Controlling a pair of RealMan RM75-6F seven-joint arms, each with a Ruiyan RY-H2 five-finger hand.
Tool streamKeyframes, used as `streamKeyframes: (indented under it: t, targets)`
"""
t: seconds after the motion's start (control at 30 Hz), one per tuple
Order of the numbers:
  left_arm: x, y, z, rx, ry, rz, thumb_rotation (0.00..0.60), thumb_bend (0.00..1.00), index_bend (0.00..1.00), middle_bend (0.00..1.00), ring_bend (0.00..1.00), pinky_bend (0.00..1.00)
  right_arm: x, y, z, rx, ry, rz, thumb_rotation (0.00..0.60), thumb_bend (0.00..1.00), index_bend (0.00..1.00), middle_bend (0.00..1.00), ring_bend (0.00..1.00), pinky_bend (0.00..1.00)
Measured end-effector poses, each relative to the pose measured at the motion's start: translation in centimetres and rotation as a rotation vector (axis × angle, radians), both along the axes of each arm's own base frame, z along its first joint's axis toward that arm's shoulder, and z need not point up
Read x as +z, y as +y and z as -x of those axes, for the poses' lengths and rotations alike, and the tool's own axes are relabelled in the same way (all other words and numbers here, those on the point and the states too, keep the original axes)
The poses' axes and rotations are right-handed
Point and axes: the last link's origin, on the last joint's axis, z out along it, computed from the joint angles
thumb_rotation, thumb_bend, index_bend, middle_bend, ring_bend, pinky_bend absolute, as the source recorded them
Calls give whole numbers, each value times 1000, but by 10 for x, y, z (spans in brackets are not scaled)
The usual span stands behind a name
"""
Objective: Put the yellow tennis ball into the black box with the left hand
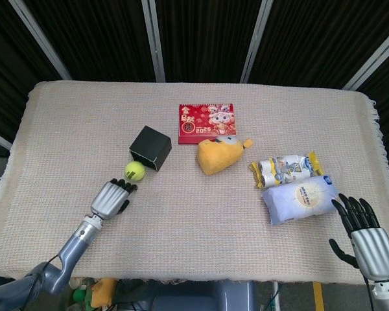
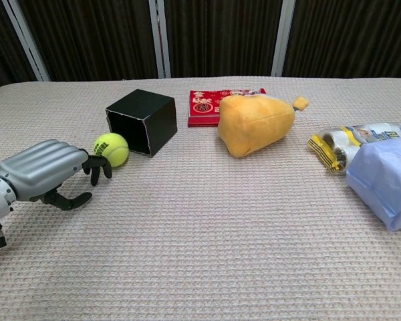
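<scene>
The yellow tennis ball [image 1: 134, 170] [image 2: 111, 149] lies on the cloth just in front of the black box [image 1: 150, 148] [image 2: 142, 121], near its left front corner. The box lies on its side with its dark open face turned toward me. My left hand [image 1: 110, 199] [image 2: 43, 170] rests low on the table behind the ball, its bent fingertips [image 2: 97, 167] touching the ball's near side; it holds nothing. My right hand [image 1: 363, 233] hovers at the table's near right edge with its fingers spread and nothing in it; the chest view does not show it.
A red calendar [image 1: 207, 123] [image 2: 217, 105] lies behind a yellow plush toy [image 1: 219, 154] [image 2: 257, 124] right of the box. Further right are a snack packet [image 1: 286, 168] [image 2: 351, 142] and a pale blue pack [image 1: 301, 199] [image 2: 387, 174].
</scene>
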Motion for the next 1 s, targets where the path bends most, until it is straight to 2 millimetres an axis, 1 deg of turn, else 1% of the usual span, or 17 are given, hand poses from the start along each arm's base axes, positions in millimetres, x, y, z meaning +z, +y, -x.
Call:
streamKeyframes:
  t: [0.2, 0.43, 0.63, 0.7, 0.77, 1.0]
  targets:
    - [-2, 9, -8, -1, -3, -6, 600, 380, 241, 362, 274, 383, 1, 0, 1, -5, 1, 2, 600, 344, 0, 0, 0, 0]
    - [-15, 26, -22, 6, -15, 5, 600, 371, 223, 348, 270, 376, 5, 0, 2, -7, -11, 13, 600, 344, 0, 0, 0, 0]
    - [-20, 32, -31, -1, -26, 4, 600, 369, 201, 331, 246, 362, 8, 0, 3, -10, -12, 16, 600, 344, 0, 0, 0, 0]
    - [-21, 33, -32, -5, -23, 6, 600, 368, 194, 322, 238, 307, 10, 1, 3, -9, -15, 21, 600, 344, 0, 0, 0, 0]
    - [-23, 33, -35, -12, -22, 7, 600, 368, 184, 307, 220, 228, 11, 3, 4, -11, -17, 25, 600, 344, 0, 0, 0, 0]
    - [-24, 34, -43, -38, -36, -8, 600, 362, 158, 262, 135, 120, 13, 5, 4, -16, -21, 30, 600, 345, 0, 0, 0, 0]
